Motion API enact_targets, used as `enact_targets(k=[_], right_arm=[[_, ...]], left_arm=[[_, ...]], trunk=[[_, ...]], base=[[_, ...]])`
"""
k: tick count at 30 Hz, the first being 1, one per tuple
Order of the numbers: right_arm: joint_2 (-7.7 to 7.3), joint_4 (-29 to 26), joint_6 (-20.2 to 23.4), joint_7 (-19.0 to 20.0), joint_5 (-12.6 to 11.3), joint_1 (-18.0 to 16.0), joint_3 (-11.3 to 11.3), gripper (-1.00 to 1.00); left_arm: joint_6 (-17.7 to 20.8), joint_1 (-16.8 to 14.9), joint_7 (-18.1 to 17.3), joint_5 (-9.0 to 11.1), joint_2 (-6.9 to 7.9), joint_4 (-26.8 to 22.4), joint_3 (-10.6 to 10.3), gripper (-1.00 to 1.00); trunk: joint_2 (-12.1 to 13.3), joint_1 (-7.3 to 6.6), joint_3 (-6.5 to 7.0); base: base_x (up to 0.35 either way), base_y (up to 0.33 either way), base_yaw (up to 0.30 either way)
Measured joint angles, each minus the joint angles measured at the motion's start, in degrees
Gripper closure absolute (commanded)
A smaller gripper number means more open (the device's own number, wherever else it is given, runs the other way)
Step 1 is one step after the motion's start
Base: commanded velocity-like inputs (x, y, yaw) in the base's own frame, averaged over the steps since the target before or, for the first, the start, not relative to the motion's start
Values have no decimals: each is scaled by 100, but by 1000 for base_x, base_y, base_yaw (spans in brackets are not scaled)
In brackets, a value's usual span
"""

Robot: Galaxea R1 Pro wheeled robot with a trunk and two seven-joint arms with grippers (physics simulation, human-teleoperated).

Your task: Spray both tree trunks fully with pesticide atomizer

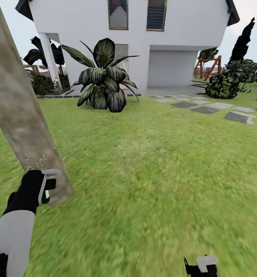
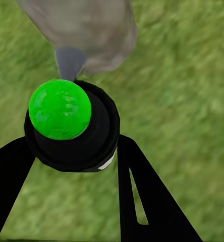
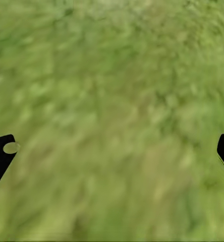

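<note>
Atomizer [image 2: 71, 126] in left gripper [image 2: 71, 166]

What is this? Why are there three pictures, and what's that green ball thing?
This is a pretend robot in a computer garden. The big picture comes from a camera on its head. It looks down over green grass, with a white house and a dark leafy plant farther off. The other two pictures come from little cameras on its wrists.

The robot's left hand, at the end of a black and white arm, grips a black pesticide sprayer with a round green top. Its grey nozzle points at a thick beige-grey tree trunk. Tiny white specks of spray dot the trunk low down.

The right hand is open with nothing in it. Its wrist camera sees grass between two black fingertips.
</note>
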Motion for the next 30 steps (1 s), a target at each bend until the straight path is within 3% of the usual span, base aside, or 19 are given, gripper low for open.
enact_targets(k=[10,14,18,20,24,27,30], right_arm=[[0,0,0,7,0,0,0,-100],[0,0,0,8,0,0,0,-100],[0,0,0,7,0,0,0,-100],[-1,-2,0,9,0,1,-1,-100],[-1,-2,0,7,0,2,0,-100],[-1,-2,0,7,0,2,0,-100],[-1,-2,0,10,0,1,0,-100]], left_arm=[[-5,18,3,-15,3,3,-8,100],[-17,42,11,-41,111,24,36,100],[-18,47,13,28,20,66,1,100],[-17,40,15,69,-138,73,-4,100],[-14,30,9,28,-210,41,2,100],[-19,33,8,-6,-175,39,24,100],[-21,99,12,-80,9,79,42,100]], trunk=[[0,0,0],[0,0,0],[0,0,0],[0,0,0],[0,0,0],[0,0,0],[0,0,0]], base=[[174,-232,277],[156,-237,277],[155,-237,198],[168,-237,29],[183,-236,7],[189,-234,1],[166,-236,32]])
